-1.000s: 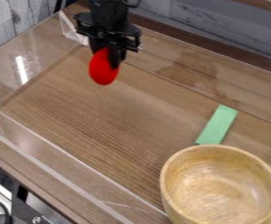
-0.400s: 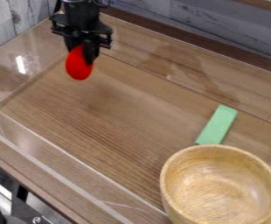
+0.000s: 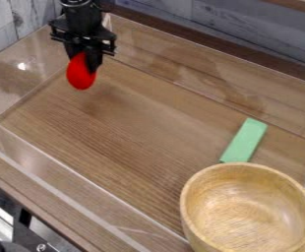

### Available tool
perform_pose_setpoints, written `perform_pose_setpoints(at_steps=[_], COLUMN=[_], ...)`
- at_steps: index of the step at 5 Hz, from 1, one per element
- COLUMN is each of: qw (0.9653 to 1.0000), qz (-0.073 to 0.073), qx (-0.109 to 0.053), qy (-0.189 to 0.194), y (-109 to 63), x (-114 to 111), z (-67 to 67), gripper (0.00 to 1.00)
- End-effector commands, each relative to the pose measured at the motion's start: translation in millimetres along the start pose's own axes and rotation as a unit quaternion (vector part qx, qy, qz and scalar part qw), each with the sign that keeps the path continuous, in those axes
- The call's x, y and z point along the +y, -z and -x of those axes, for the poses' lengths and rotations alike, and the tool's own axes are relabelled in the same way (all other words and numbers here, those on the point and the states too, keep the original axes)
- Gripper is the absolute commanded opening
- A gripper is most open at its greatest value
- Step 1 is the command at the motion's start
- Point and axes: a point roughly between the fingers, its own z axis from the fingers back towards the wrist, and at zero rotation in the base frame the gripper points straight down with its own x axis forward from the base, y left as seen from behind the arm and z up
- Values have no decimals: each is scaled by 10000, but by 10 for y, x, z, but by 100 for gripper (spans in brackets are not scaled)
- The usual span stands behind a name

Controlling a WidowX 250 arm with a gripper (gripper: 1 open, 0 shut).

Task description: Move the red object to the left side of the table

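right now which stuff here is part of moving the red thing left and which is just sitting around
Part of the job:
- red object, held in the gripper
- table, its left side being the goal

Just lying about:
- green block, flat on the right
- wooden bowl, near right corner

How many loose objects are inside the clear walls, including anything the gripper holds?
3: red object in the gripper, far left; green block, right; wooden bowl, near right.
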Motion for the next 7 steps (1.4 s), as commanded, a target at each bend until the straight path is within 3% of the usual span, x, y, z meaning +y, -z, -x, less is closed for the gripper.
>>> perform_pose_setpoints(at_steps=[1, 4, 5, 6, 7], qw=[9996, 9997, 9996, 9995, 9993], qz=[-85, -3, 39, 92, 105], qx=[-258, -84, -19, 38, 82], qy=[-88, -238, -283, -315, -341], y=[-87, 114, 161, 201, 244], x=[166, 350, 387, 406, 417], z=[-163, -278, -299, -309, -319], gripper=[0, 0, 100, 100, 0])
